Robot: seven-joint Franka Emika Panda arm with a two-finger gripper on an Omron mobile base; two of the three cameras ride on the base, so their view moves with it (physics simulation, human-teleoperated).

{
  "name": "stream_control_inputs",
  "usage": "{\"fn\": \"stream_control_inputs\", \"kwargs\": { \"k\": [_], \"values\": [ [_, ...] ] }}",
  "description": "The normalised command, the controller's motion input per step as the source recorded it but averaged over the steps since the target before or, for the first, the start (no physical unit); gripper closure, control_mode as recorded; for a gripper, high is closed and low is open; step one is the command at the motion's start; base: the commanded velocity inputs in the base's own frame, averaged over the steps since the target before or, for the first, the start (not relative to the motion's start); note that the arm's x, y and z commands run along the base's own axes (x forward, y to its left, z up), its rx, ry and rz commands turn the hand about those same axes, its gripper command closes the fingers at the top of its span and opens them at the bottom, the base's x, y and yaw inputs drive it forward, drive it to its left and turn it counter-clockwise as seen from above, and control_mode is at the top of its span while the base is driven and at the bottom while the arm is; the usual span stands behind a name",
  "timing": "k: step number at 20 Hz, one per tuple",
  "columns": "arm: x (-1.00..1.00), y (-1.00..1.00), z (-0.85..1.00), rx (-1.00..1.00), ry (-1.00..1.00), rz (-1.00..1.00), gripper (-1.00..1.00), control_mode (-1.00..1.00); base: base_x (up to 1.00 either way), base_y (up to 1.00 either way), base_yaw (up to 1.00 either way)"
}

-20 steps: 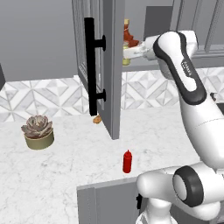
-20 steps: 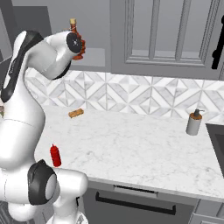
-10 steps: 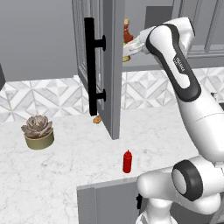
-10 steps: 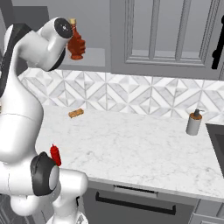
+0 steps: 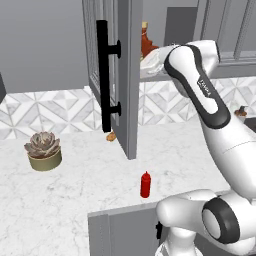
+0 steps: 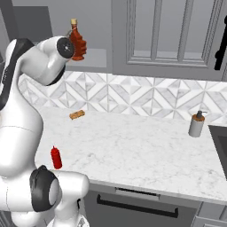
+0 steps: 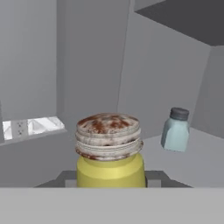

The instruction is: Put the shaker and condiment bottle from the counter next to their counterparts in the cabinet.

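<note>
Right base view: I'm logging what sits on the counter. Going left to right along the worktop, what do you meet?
Condiment bottle → small brown item near the backsplash → grey pump dispenser.

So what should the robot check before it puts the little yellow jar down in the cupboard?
1. Shaker held between the fingers: ok, it sits upright in the gripper.
2. Cabinet door open: ok.
3. Hand inside the cabinet: not ok, still at the opening, white tile showing at the left in the hand view.
4. Matching pale blue shaker found: ok, upright on the shelf, to the right in the hand view.
5. Bare shelf beside it to set down on: ok.
6. Jar close enough to its match: cannot tell.
7. Condiment bottle moved: not ok, it stands on the counter.
</note>
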Motion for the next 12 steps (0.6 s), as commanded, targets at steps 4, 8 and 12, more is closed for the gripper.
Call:
{"fn": "stream_control_inputs", "kwargs": {
  "k": [4, 8, 12],
  "values": [
    [0.21, 0.01, -0.41, 0.31, 0.00, 0.00, 1.00, -1.00, 0.00, 0.00, 0.00],
    [0.07, 0.00, -0.14, 0.16, 0.00, -0.01, 1.00, -1.00, 0.00, 0.00, 0.00],
    [0.02, 0.01, 0.00, 0.00, -0.02, 0.00, 1.00, -1.00, 0.00, 0.00, 0.00]
  ]
}}
